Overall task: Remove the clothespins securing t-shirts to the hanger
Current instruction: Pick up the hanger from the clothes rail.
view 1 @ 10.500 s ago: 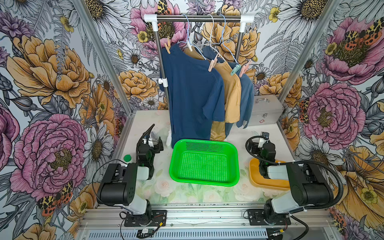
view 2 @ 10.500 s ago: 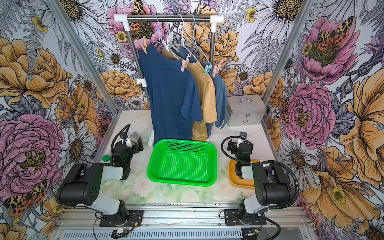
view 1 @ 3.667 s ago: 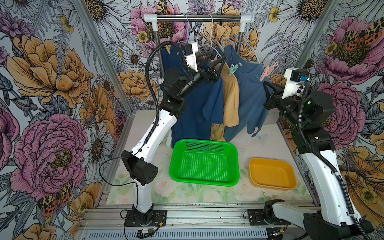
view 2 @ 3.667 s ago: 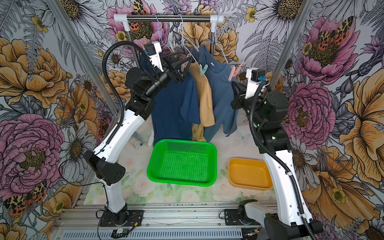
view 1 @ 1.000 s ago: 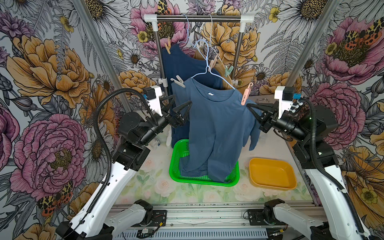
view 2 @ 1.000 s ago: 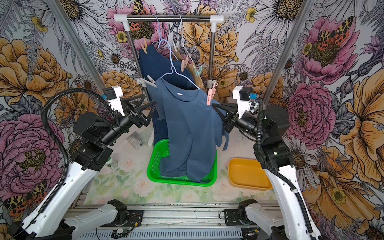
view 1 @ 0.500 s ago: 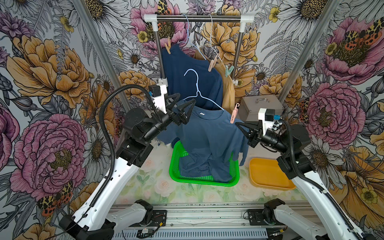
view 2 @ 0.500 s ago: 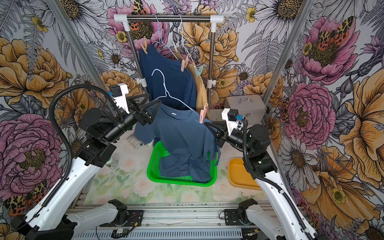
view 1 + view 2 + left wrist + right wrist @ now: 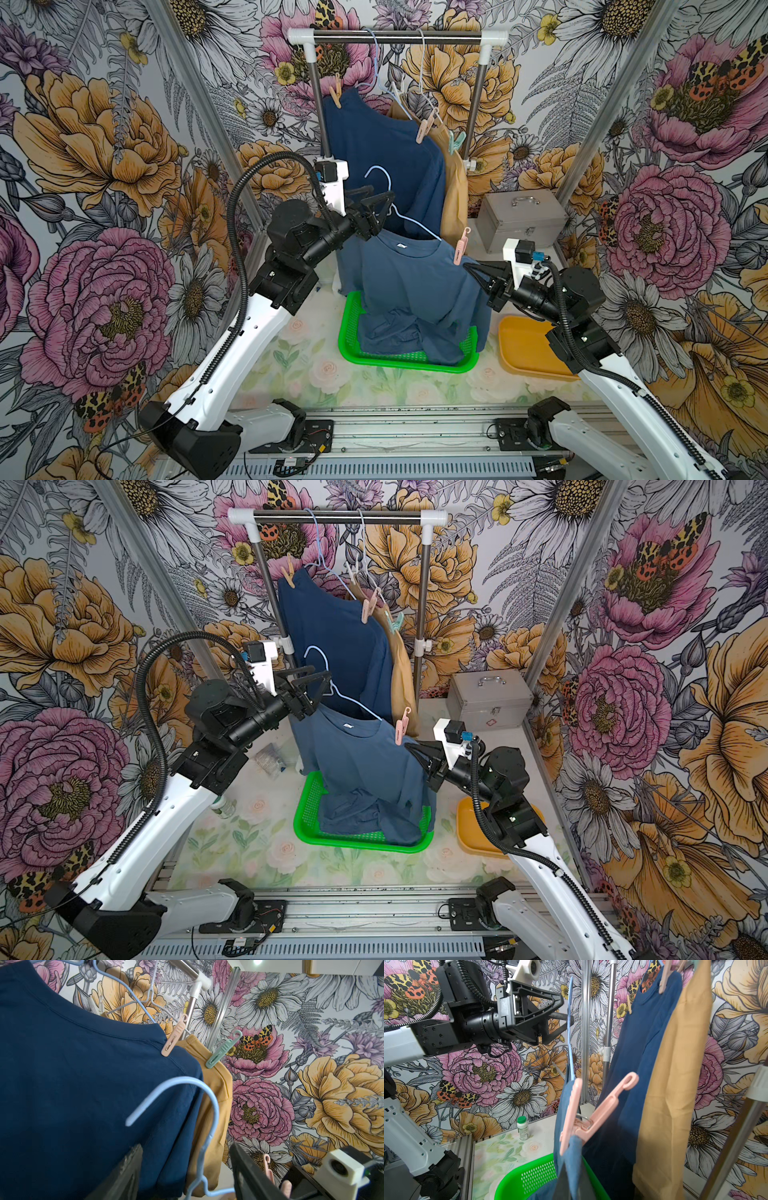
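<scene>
A blue t-shirt (image 9: 415,282) hangs low on a light-blue hanger (image 9: 377,169), its hem piled in the green basket (image 9: 468,362). A pink clothespin (image 9: 460,247) (image 9: 591,1113) grips its shoulder. My right gripper (image 9: 468,267) (image 9: 571,1186) is shut on that shoulder's cloth just below the pin. My left gripper (image 9: 381,207) (image 9: 187,1169) is open, its fingers either side of the hanger's wire neck (image 9: 200,1159). On the rail hang a navy t-shirt (image 9: 374,158) and a tan t-shirt (image 9: 452,183), with peach (image 9: 336,92), pink (image 9: 174,1039) and mint (image 9: 222,1051) clothespins.
The clothes rail (image 9: 399,36) stands at the back on two posts. A yellow tray (image 9: 523,349) lies right of the basket and a metal case (image 9: 523,220) sits behind it. A small green-capped bottle (image 9: 522,1128) stands near the left arm's side.
Both arms came down with the blue t-shirt and hanger, and its hem sank into the basket. The left jaws moved to the hanger's neck and narrowed around it.
</scene>
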Controlling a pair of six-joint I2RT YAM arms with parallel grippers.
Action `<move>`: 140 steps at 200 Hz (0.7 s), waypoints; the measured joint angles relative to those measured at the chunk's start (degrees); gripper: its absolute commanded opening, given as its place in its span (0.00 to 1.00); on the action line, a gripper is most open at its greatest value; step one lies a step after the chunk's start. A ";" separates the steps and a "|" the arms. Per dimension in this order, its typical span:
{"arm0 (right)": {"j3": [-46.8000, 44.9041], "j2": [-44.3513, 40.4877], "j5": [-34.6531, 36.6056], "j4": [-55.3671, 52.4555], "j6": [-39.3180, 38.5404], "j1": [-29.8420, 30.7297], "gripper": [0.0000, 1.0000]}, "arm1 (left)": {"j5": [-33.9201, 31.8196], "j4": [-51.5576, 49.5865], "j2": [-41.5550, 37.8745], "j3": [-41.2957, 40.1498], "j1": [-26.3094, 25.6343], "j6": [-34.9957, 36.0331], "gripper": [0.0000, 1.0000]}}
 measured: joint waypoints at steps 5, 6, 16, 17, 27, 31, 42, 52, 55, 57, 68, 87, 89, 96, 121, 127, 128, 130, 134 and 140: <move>0.00 0.00 0.04 0.02 -0.04 0.09 0.00 | 0.22 -0.09 0.50 0.31 0.35 -0.22 0.58; 0.00 0.00 0.04 0.04 -0.04 0.15 0.00 | 0.24 -0.09 0.59 0.35 0.39 -0.26 0.58; 0.00 0.00 0.24 0.00 -0.04 0.26 0.00 | 0.57 -0.28 1.42 0.90 0.59 -0.44 0.55; 0.00 0.00 0.26 0.00 -0.04 0.26 0.00 | 0.66 -0.28 1.53 0.94 0.61 -0.44 0.54; 0.00 0.02 0.48 0.00 -0.09 0.26 0.00 | 1.27 -0.42 2.10 1.27 0.57 -0.68 0.50; 0.00 0.02 0.55 0.00 -0.17 0.26 0.00 | 1.49 -0.48 2.27 1.38 0.50 -0.44 0.49; 0.00 0.02 0.70 0.00 -0.31 0.26 0.00 | 1.99 -0.50 2.69 1.66 0.35 -0.59 0.47; 0.00 0.04 0.94 0.00 -0.70 0.35 0.00 | 2.27 -0.57 2.89 1.77 0.15 -0.68 0.46; 0.00 0.07 0.96 -0.02 -0.72 0.35 0.00 | 2.40 -0.61 2.95 1.77 0.11 -0.76 0.45; 0.00 0.07 1.01 -0.02 -0.83 0.37 0.00 | 2.40 -0.63 2.97 1.77 0.11 -0.81 0.45; 0.00 0.11 1.07 0.00 -1.14 0.37 0.00 | 2.67 -0.66 3.10 1.79 -0.17 -0.90 0.43; 0.00 0.31 1.07 0.00 -1.40 0.37 0.00 | 2.95 -0.66 3.45 1.81 -0.63 -1.07 0.40; 0.00 0.33 1.07 0.00 -1.42 0.37 0.00 | 2.99 -0.66 3.50 1.84 -0.68 -1.05 0.39; 0.00 0.46 1.07 0.00 -1.60 0.37 0.00 | 3.23 -0.63 3.76 1.92 -0.87 -1.25 0.37; 0.00 0.90 1.07 -0.04 -1.92 0.37 0.00 | 4.17 -0.46 5.16 2.45 -1.42 -2.19 0.26; 0.00 0.96 1.07 -0.09 -2.10 0.37 0.00 | 4.33 -0.37 5.42 2.47 -1.53 -2.25 0.24; 0.00 0.96 1.07 -0.09 -2.14 0.37 0.00 | 4.33 -0.37 5.44 2.47 -1.55 -2.21 0.23; 0.00 0.98 1.07 -0.09 -2.19 0.37 0.00 | 4.33 -0.37 5.53 2.47 -1.64 -2.08 0.22; 0.00 0.98 1.07 -0.11 -2.23 0.37 0.00 | 4.33 -0.42 5.64 2.47 -1.68 -2.32 0.20; 0.00 1.01 1.07 -0.11 -2.32 0.37 0.00 | 4.33 -0.44 5.73 2.47 -1.79 -2.40 0.18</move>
